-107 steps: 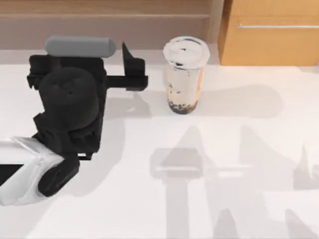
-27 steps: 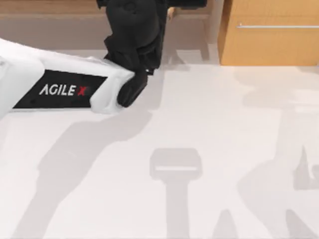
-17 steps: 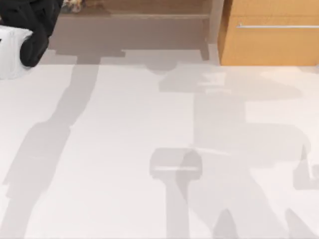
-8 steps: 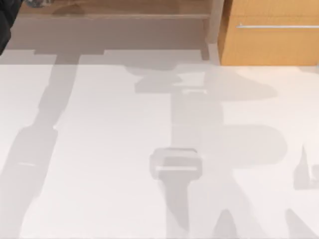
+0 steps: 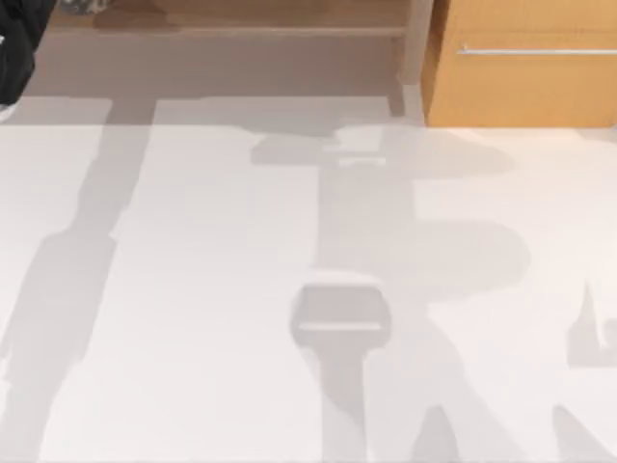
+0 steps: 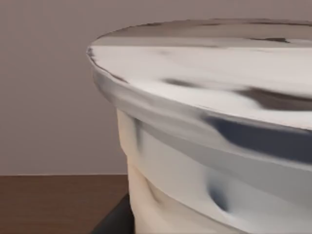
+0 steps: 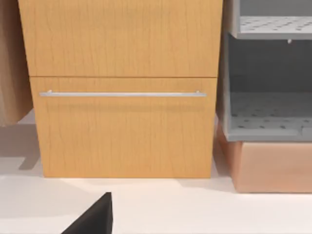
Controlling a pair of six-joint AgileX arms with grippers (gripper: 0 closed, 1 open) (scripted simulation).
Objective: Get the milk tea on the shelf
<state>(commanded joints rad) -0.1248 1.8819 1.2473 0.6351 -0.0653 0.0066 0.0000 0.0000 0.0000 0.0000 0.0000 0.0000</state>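
Note:
The milk tea sits very close in the left wrist view, with its white flat lid above a creamy beige cup wall. My left gripper is shut on it, one dark finger lying against the cup wall low down. A brown board of the shelf lies just below and behind the cup. In the top view the shelf runs along the far edge, and my left arm reaches over its left end at the corner. My right gripper is parked facing the cabinet.
An orange-wood cabinet with a metal bar handle stands at the far right, past the shelf's light grey post. A grey perforated rack sits beside the cabinet. The white table carries only shadows.
My left arm lifted the milk tea off the table, carried it up and leftward over the shelf's left end, and has edged slightly back to the right in the last half second.

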